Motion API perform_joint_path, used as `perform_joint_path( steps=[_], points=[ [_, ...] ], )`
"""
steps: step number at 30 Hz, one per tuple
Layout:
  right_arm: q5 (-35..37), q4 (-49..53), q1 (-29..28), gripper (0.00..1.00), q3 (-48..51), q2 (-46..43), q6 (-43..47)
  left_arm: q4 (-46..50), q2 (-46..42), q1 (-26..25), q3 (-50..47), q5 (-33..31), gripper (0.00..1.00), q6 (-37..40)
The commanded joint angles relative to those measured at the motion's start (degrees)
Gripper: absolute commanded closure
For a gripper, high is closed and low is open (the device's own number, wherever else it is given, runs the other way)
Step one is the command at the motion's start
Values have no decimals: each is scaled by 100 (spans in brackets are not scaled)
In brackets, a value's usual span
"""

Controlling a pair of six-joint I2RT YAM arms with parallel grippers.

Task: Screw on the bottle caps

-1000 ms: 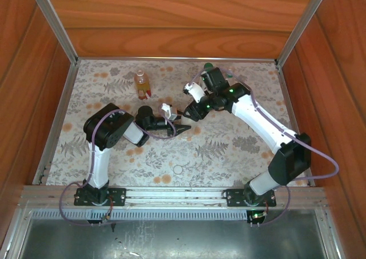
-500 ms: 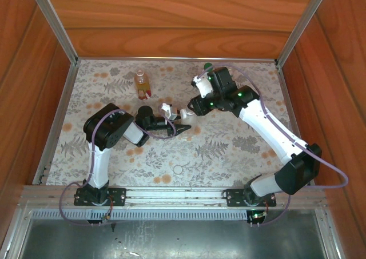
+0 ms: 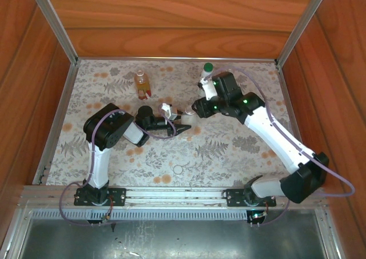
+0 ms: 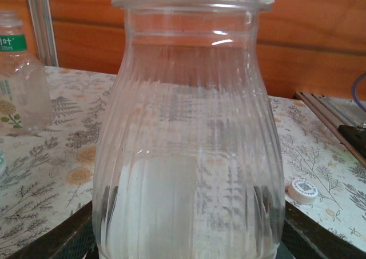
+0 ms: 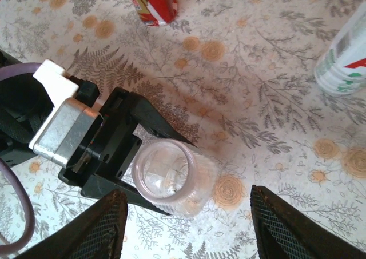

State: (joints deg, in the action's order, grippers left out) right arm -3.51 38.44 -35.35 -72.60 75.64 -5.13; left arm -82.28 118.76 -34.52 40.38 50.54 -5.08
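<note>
Bottle (image 4: 189,156): ribbed clear plastic, bulbous.

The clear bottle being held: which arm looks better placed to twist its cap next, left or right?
Right, most likely. The left hand is shut on the clear bottle, steadying it, while the right hand hangs open just above its cap.

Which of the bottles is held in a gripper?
The clear ribbed plastic bottle, clamped in the left gripper. The amber bottle with a red label and the white bottle with green-red print stand untouched.
</note>
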Motion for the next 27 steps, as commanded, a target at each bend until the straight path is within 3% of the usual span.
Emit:
perform_joint_path(
  steps=[1,11,18,27],
  points=[
    [387,-616,-54,38,503,-540,-382,107,-203,41,-48,-120,40,-122],
    [903,-1050,-58,37,1492,-1250,-683,107,-1213,71,-421,-445,40,-357],
    [1133,-1251,-129,36,1602,-741,-452,109,-1924,319,-1289,-1104,41,-361],
    [931,-2516,-690,34,1932,319,-144,109,-2541,952,-2360,-2096,41,-270]
  ],
)
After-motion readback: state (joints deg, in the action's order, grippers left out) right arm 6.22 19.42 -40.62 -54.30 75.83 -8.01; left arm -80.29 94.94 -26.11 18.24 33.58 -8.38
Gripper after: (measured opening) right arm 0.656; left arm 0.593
